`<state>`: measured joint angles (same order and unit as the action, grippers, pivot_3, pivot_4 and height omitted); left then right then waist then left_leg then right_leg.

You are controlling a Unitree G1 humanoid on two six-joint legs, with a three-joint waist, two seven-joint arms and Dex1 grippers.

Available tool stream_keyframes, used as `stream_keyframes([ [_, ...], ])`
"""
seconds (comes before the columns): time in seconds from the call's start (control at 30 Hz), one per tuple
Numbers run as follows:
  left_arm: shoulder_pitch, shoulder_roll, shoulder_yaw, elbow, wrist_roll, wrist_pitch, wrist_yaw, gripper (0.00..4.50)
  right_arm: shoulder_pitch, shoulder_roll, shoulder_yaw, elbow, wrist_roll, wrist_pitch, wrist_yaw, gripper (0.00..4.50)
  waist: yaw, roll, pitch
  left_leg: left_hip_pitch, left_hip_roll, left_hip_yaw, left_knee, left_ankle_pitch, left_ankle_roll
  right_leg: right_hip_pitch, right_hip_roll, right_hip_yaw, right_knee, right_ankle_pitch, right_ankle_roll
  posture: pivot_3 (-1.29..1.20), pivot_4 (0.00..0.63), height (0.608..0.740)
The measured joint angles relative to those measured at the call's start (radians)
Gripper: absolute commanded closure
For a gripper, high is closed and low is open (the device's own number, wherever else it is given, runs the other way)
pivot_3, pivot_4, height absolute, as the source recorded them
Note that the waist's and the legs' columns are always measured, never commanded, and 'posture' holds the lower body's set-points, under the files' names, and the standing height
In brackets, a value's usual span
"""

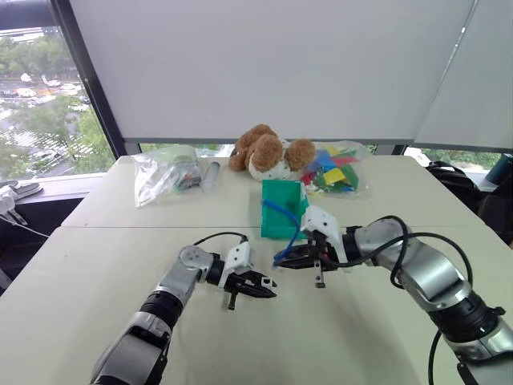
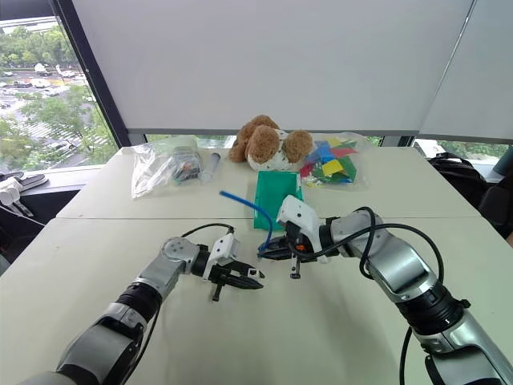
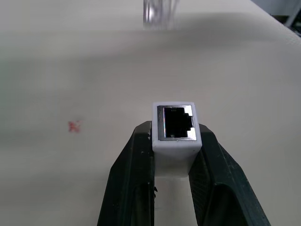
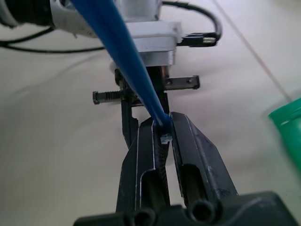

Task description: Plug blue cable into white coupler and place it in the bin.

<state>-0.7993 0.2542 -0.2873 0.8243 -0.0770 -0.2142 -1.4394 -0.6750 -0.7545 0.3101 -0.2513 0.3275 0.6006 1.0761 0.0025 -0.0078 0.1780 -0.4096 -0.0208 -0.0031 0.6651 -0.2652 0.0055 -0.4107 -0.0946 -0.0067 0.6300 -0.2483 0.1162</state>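
Over table [image 1: 96, 265], left claw [image 3: 175, 155] pinches white coupler [image 3: 175, 134]; right claw [image 4: 162, 136] pinches blue cable [image 4: 122, 52].

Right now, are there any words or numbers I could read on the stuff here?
No words or numbers can be read.
A small red mark on the table: too blurred to read.
The white coupler held in the left gripper: no label showing.
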Motion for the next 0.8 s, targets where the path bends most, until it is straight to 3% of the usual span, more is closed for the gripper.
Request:
stream_keyframes([
  [0.27,-0.059,-0.032,-0.017,0.116,0.057,-0.109,0.005,4.10,0.000,0.031,0.069,0.052,-0.072,-0.051,0.042,4.50,0.010,0.000,0.000,0.000,0.000,-0.001,0.001,0.000,0.000,0.001,0.000,0.000,0.000,0.000,0.000,0.00,0.150,0.740],
  [0.8,-0.073,-0.039,-0.019,0.145,0.073,-0.145,0.009,4.10,-0.012,0.076,0.107,0.131,-0.165,-0.132,0.091,4.50,0.010,0.000,-0.001,0.001,-0.001,-0.001,0.002,0.000,0.000,0.002,-0.001,0.000,0.000,0.000,0.000,0.00,0.150,0.740],
])
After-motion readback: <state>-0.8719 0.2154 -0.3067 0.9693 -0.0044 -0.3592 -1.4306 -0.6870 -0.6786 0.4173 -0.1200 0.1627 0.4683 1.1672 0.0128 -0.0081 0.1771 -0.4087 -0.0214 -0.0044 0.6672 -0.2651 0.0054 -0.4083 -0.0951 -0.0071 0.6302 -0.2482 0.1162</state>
